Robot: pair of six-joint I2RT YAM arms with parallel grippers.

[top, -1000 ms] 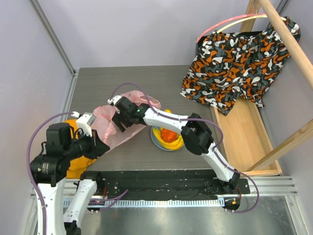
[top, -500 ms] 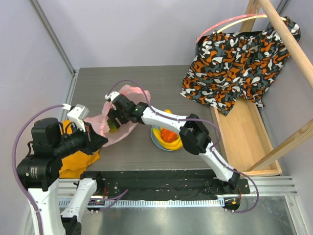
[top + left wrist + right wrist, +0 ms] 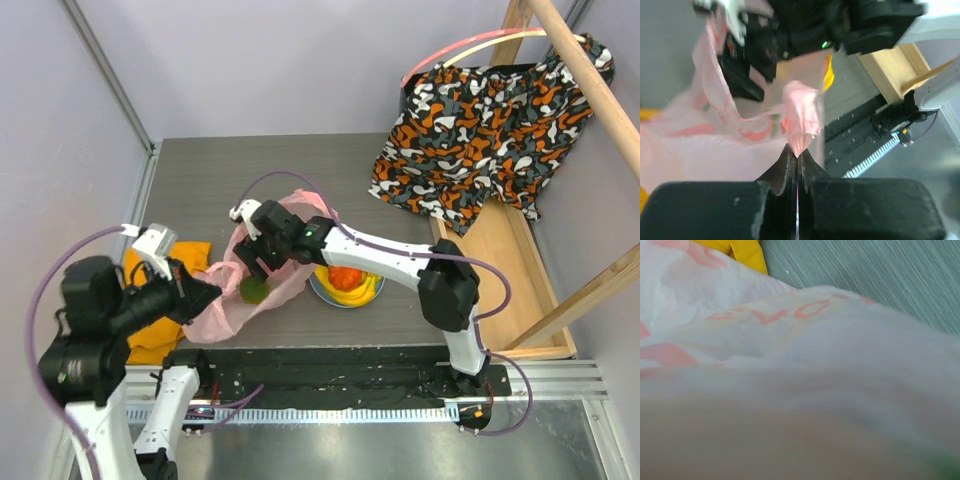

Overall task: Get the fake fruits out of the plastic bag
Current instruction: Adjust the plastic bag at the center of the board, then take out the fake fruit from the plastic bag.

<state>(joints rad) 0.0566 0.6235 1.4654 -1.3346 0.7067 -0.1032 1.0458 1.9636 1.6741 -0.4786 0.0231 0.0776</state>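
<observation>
1. The left end effector (image 3: 197,290) is pressed together on a gathered fold of the thin translucent pink plastic bag (image 3: 225,315). The left wrist view shows the film pinched right between the fingertips (image 3: 792,159). This grip lifts one side of the bag off the grey worktop (image 3: 200,180), probably to hold the mouth open and stop the film sliding.

2. The right end effector (image 3: 257,262) reaches down into the raised bag from the far side. Its own camera sees almost nothing but pink film pressed close.

3. A round green plastic fruit (image 3: 253,290) sits inside the bag, showing through the film just at the right end effector's tips. The jaws stand wide, spread free and not yet clasped around that fruit.

4. Just right of the bag, a round light-blue plate (image 3: 340,303) holds a yellow plastic banana bunch (image 3: 368,290) and a red-orange plastic fruit (image 3: 345,275). Those fruits are already out, so the task looks close to done.

5. A crumpled orange cloth (image 3: 192,250) lies under and behind the left arm and plays no part.

6. The likely step in hand is getting the green fruit clear of the bag. The main risk is the loose film snagging on the fingers.
</observation>
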